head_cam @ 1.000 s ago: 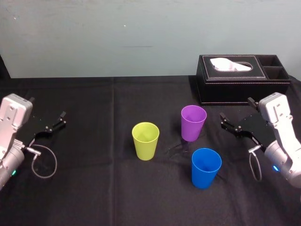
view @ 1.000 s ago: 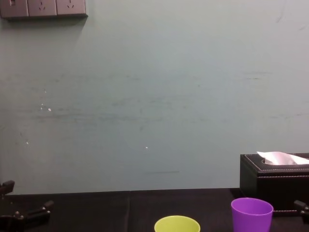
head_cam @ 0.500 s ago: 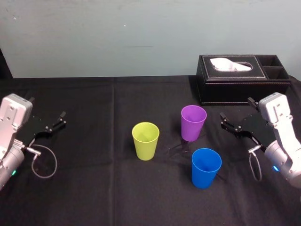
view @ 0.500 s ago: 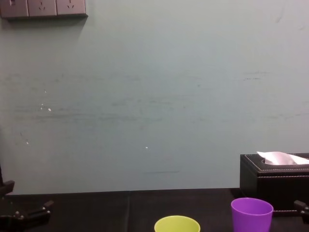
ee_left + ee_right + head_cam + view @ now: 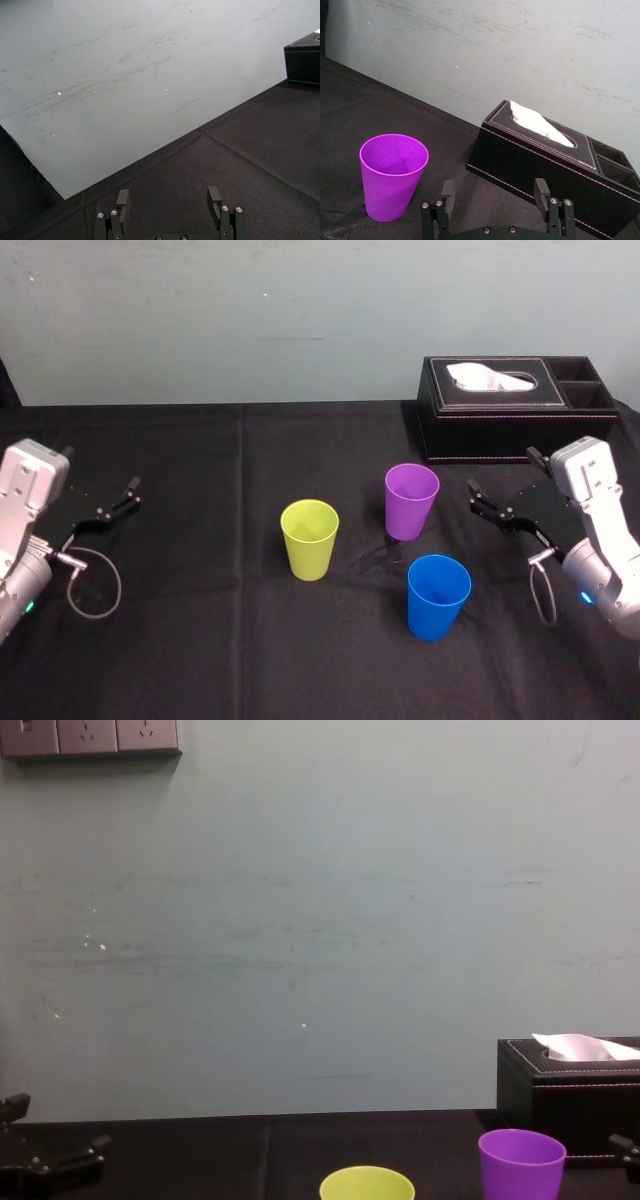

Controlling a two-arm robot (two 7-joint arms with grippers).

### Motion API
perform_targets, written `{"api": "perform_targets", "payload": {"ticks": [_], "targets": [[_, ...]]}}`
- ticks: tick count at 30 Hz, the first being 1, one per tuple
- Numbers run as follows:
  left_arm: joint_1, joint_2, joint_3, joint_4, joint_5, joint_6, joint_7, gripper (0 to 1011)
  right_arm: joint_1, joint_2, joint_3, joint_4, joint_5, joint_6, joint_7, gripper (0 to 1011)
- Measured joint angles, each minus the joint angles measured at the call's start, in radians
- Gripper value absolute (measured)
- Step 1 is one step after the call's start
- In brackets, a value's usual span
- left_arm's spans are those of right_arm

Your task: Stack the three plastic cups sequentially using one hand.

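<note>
My right gripper (image 5: pixel 500 476) hangs wide open by the table's (image 5: pixel 200 640) right edge, my left gripper (image 5: pixel 100 472) likewise by its left. Green cup (image 5: pixel 310 538), purple cup (image 5: pixel 411 500) and blue cup (image 5: pixel 438 595) stand apart mid-table.

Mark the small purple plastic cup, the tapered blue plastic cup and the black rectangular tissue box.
small purple plastic cup (image 5: pixel 410 515), head view, on its outer side wall
tapered blue plastic cup (image 5: pixel 437 615), head view, on its outer side wall
black rectangular tissue box (image 5: pixel 510 437), head view, on its front wall
</note>
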Motion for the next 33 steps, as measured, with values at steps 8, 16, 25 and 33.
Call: {"api": "perform_targets", "payload": {"ticks": [8,16,25,33], "targets": [[0.000,0.000,0.000,0.000,0.000,0.000,0.000,1010,-0.042,0.011,0.027,-0.040,0.027,-0.004,0.055,1004],[0.000,0.000,0.000,0.000,0.000,0.000,0.000,1010,-0.102,0.051,0.076,-0.093,0.086,-0.021,0.127,1004],[0.000,0.000,0.000,0.000,0.000,0.000,0.000,1010,-0.181,0.116,0.146,-0.158,0.170,-0.063,0.237,1004],[0.000,0.000,0.000,0.000,0.000,0.000,0.000,1010,-0.256,0.174,0.194,-0.194,0.227,-0.124,0.354,1004]]}}
